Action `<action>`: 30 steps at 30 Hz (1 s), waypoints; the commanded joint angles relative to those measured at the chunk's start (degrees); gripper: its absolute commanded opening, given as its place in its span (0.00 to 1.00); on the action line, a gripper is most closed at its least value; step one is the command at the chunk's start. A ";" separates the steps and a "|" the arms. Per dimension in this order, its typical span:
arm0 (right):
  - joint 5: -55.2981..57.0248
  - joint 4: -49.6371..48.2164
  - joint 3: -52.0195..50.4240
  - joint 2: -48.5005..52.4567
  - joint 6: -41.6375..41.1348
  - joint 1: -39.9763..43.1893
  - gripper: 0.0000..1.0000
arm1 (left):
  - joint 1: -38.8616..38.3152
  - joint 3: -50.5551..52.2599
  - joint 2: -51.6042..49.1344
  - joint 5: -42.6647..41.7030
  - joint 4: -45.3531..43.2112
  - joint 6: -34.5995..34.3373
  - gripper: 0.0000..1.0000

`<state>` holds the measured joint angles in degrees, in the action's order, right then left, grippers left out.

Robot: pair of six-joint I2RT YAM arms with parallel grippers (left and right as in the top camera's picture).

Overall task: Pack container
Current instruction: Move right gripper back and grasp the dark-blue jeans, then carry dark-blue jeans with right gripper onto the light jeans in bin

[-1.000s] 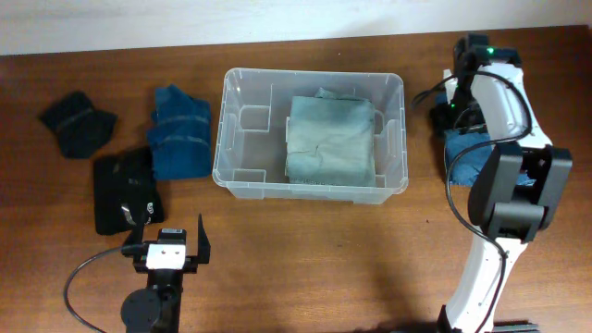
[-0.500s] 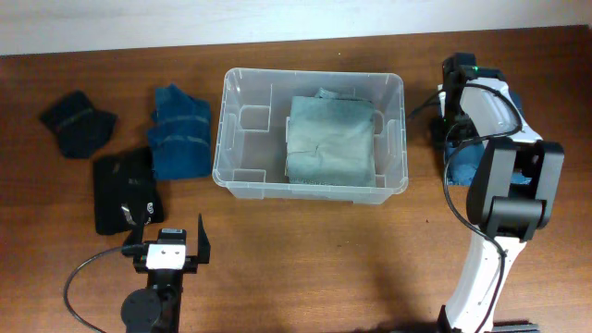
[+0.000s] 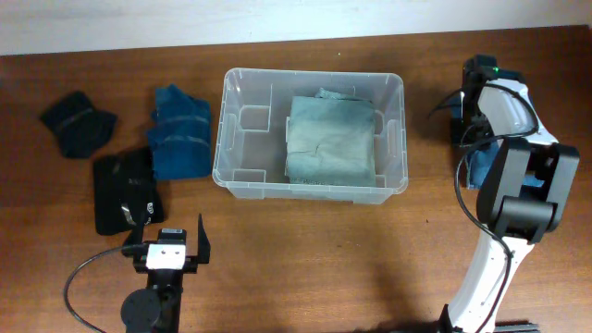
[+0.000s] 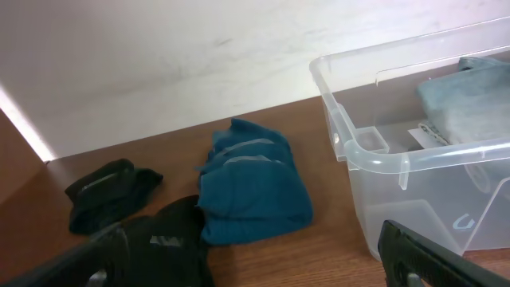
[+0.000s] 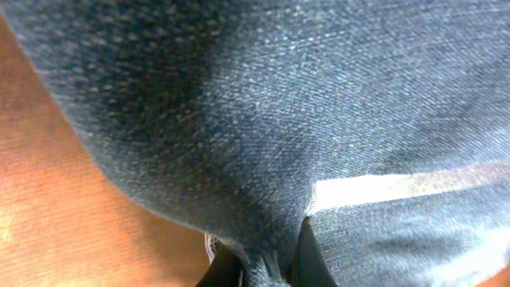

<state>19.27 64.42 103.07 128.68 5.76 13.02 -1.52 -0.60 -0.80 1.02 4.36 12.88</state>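
Observation:
The container (image 3: 222, 139) is a clear plastic bin at the table's middle back, and its corner also shows at the right of the left wrist view (image 4: 343, 119). A folded grey-green cloth (image 3: 330, 139) lies in its right half. To the right of the bin, my right gripper (image 3: 467, 137) is down on a blue denim garment (image 3: 481, 168). In the right wrist view the denim (image 5: 303, 104) fills the frame, and the right gripper (image 5: 267, 267) is shut on a fold of it. My left gripper (image 3: 169, 242) stands open near the front left, holding nothing.
Left of the bin lie a folded teal garment (image 3: 180, 131), a black one (image 3: 125, 190) and a dark crumpled one (image 3: 77, 122). The left wrist view shows the same teal (image 4: 251, 191) and black (image 4: 151, 247) garments. A white wall runs along the table's back.
My right gripper has closed its jaws on the denim, and its wrist has shifted a little to the right. The left arm has not moved.

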 commanded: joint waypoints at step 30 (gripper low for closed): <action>-19.47 32.92 61.86 -11.98 -30.45 -20.98 0.04 | 0.31 0.09 0.44 -0.20 0.39 0.50 0.99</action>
<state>-5.82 96.99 162.67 120.33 -16.78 -3.99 -1.52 -0.60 -0.73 1.02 4.34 12.88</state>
